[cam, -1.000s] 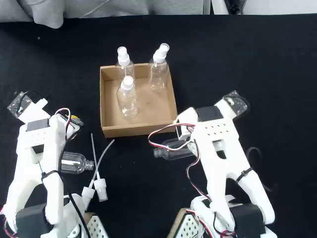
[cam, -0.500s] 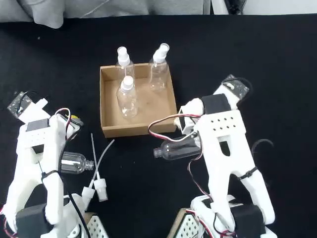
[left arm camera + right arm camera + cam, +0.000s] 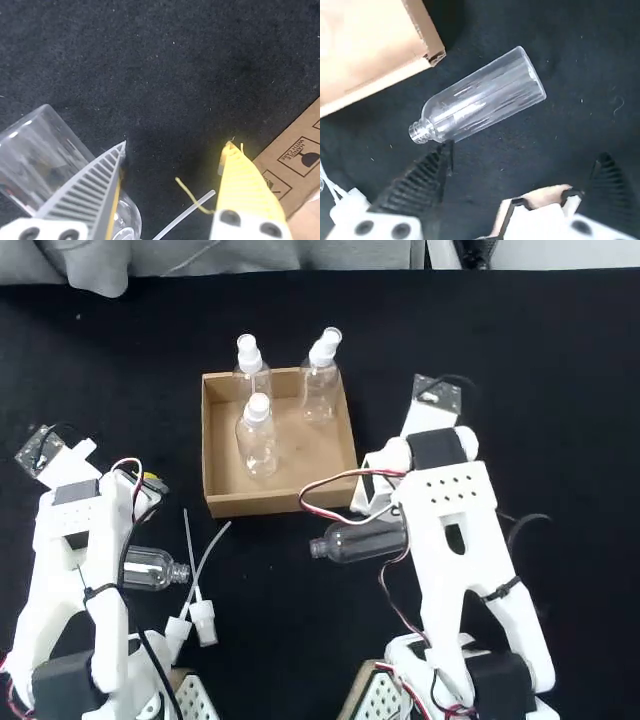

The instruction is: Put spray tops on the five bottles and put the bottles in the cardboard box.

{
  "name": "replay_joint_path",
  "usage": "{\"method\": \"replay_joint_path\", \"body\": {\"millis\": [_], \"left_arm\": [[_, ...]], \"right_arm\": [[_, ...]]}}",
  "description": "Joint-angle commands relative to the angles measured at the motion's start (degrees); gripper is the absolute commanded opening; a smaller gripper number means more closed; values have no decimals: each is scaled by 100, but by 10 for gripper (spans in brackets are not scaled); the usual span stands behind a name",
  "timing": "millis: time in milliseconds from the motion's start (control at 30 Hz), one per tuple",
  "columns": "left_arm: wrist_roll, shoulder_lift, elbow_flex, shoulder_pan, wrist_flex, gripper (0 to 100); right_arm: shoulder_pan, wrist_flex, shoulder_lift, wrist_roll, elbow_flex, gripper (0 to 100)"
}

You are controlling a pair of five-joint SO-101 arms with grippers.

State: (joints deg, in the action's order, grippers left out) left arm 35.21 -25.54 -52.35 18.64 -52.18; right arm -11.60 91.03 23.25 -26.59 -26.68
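Three capped bottles [image 3: 257, 435] stand in the cardboard box [image 3: 270, 502], so two remain. One bare bottle [image 3: 480, 102] lies on the table [image 3: 540, 350] just beyond the tips of the spread, empty right fingers [image 3: 427, 175]. A second bare bottle [image 3: 155, 568] lies just outside the spread left fingers [image 3: 95, 185], with two loose spray tops [image 3: 203, 622] nearby. Since a second ago the right wrist has swung toward the box; the left arm is unchanged.
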Motion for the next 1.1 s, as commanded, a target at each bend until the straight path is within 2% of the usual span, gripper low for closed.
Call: {"method": "replay_joint_path", "body": {"millis": [0,167,267,500,700,1067], "left_arm": [[26,-70,66,57,70,274],[26,-70,66,57,70,274],[18,-62,66,57,70,274],[18,-53,66,48,70,274],[18,-44,66,40,79,274],[18,-18,75,22,79,274]], "right_arm": [[149,-44,286,457,391,364],[149,26,286,985,497,364],[123,79,268,1609,558,364],[141,448,242,3974,593,364],[141,765,242,5679,567,364],[123,941,233,7103,462,346]]}}
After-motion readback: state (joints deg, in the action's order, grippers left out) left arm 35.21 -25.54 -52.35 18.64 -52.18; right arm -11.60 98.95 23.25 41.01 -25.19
